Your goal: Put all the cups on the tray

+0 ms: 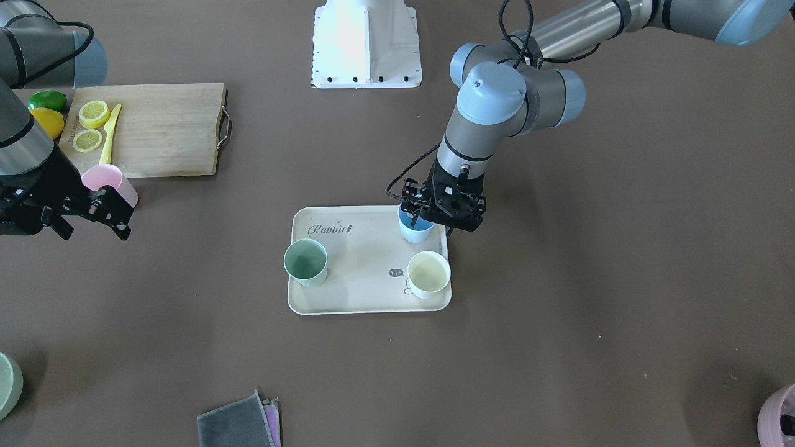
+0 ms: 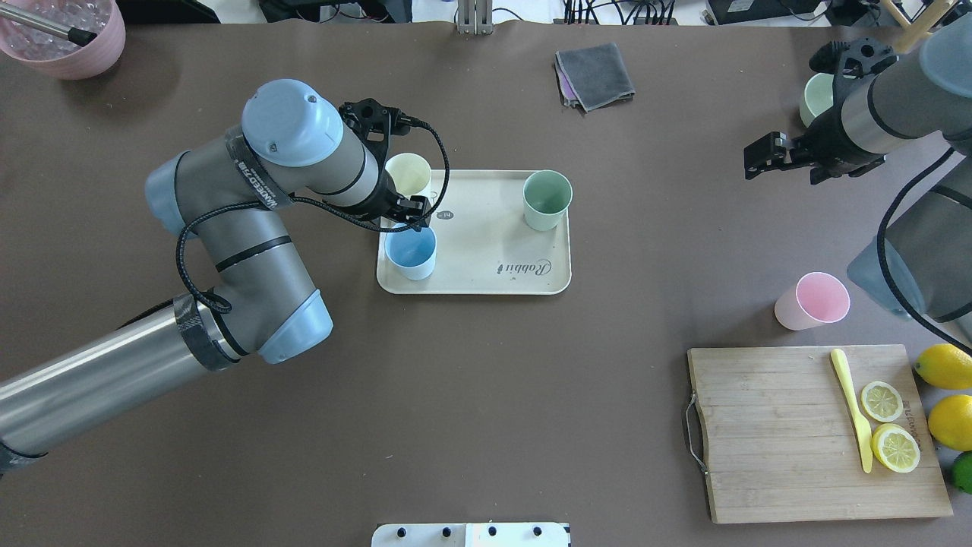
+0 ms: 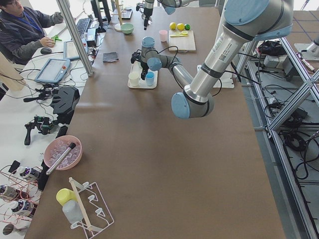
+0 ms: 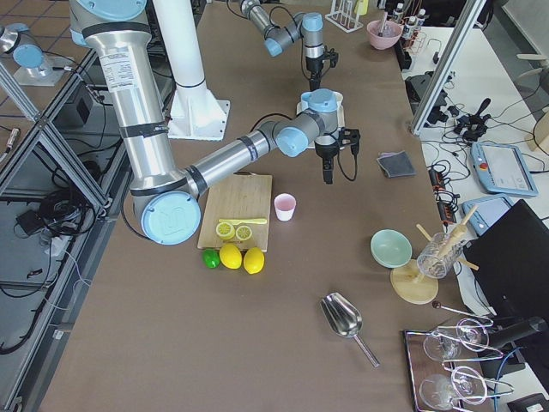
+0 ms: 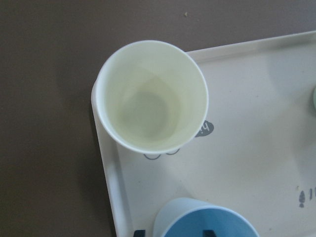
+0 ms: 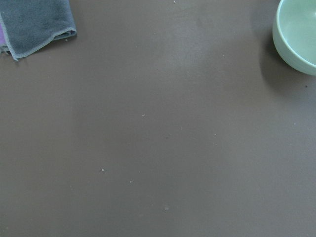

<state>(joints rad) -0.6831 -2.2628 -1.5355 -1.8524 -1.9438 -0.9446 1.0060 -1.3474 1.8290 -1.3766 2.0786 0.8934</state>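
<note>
The beige tray (image 2: 486, 262) holds three upright cups: sage green (image 2: 547, 199), cream (image 2: 408, 175) and light blue (image 2: 411, 252). My left gripper (image 2: 414, 220) is right over the blue cup (image 5: 207, 222). Its fingertips (image 5: 140, 232) straddle the rim, one outside and one inside, with a gap between them, so it looks open. The pink cup (image 2: 812, 300) stands upright on the table beside the cutting board (image 2: 774, 433), off the tray. My right gripper (image 2: 763, 159) hovers open and empty above bare table, well apart from the pink cup.
The board carries lemon slices and a yellow knife (image 2: 852, 406), with whole lemons (image 2: 945, 365) beside it. A green bowl (image 6: 296, 34) and a grey cloth (image 2: 594, 74) lie at the far side. A mauve pot (image 2: 64, 38) stands far left.
</note>
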